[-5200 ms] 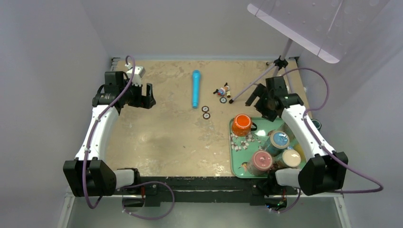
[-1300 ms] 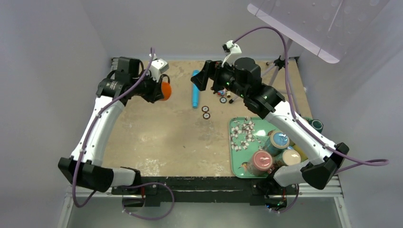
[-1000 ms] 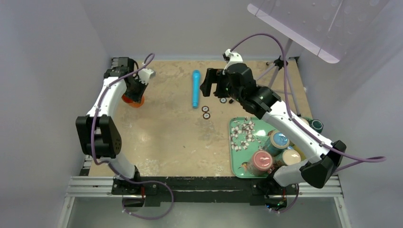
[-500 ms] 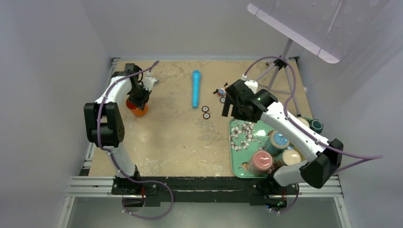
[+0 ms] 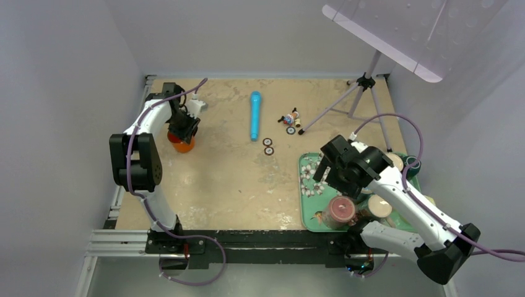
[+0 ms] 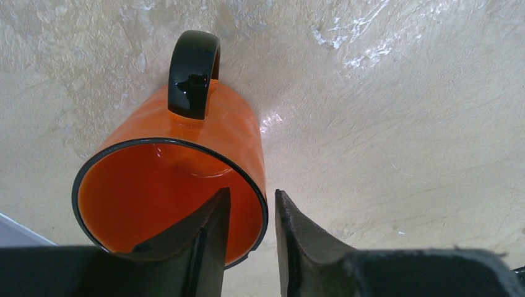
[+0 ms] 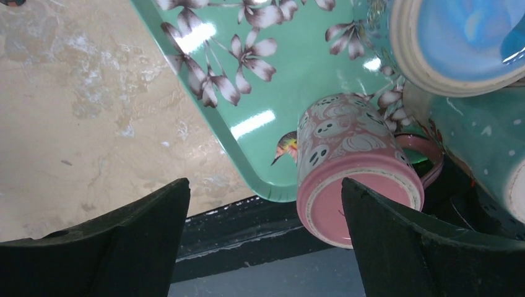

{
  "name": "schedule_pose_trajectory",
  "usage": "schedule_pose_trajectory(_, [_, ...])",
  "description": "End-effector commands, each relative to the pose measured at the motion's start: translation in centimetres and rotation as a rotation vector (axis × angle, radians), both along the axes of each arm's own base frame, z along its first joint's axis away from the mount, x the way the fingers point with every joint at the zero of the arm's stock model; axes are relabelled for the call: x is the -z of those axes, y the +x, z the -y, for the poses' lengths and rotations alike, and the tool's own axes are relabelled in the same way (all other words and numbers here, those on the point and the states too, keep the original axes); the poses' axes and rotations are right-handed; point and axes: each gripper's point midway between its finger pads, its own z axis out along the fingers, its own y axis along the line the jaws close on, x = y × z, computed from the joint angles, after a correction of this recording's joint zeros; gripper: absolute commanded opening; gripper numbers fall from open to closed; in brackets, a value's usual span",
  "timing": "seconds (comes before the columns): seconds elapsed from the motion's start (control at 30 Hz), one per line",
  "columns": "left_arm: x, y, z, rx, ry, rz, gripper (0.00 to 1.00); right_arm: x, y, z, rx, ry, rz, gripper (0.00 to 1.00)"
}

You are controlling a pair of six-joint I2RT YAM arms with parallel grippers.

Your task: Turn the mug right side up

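Observation:
The orange mug [image 5: 181,145] with a black handle stands on the table at the far left, its mouth facing up. In the left wrist view the mug [image 6: 204,124] shows its orange inside and black rim. My left gripper [image 5: 184,130] hangs over it. The gripper [image 6: 251,193] straddles the mug's wall, one finger inside and one outside, with a little slack on both sides. My right gripper [image 5: 331,170] is wide open over the green tray, its fingers [image 7: 263,182] holding nothing.
A green flowered tray [image 5: 309,162] at the near right carries a pink upside-down mug [image 5: 341,210] and a cream cup [image 5: 379,206]. A blue cylinder [image 5: 254,116], two small discs [image 5: 268,146], tiny toys [image 5: 291,119] and a tripod [image 5: 365,80] lie farther back.
The left gripper set the mug down on the table at far left and its jaws eased apart. The right arm swung back from the table's far middle to above the tray.

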Motion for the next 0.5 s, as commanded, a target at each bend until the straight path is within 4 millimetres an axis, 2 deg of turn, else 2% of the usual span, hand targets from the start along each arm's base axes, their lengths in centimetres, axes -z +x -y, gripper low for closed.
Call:
schedule_pose_trajectory(0.0, [-1.2, 0.7, 0.4, 0.014, -0.031, 0.045, 0.44, 1.5, -2.2, -0.1, 0.033, 0.051, -0.075, 0.93])
schedule_pose_trajectory(0.1, [-3.2, 0.4, 1.0, 0.007, -0.068, 0.077, 0.58, 2.7, -3.6, 0.4, 0.048, 0.069, -0.101, 0.88])
schedule_pose_trajectory(0.23, [-6.8, -0.3, 2.3, -0.001, -0.137, 0.129, 0.62, 3.9, -3.7, 0.5, 0.071, 0.06, -0.112, 0.85])
schedule_pose_trajectory(0.37, [-9.6, -1.3, 3.3, -0.005, -0.191, 0.16, 0.62, 4.5, -2.0, -2.8, 0.014, 0.18, -0.084, 0.82])
schedule_pose_trajectory(0.47, [-11.1, -1.7, 3.6, 0.0, -0.206, 0.183, 0.63, 3.2, 0.1, -5.7, -0.035, 0.296, -0.001, 0.8])
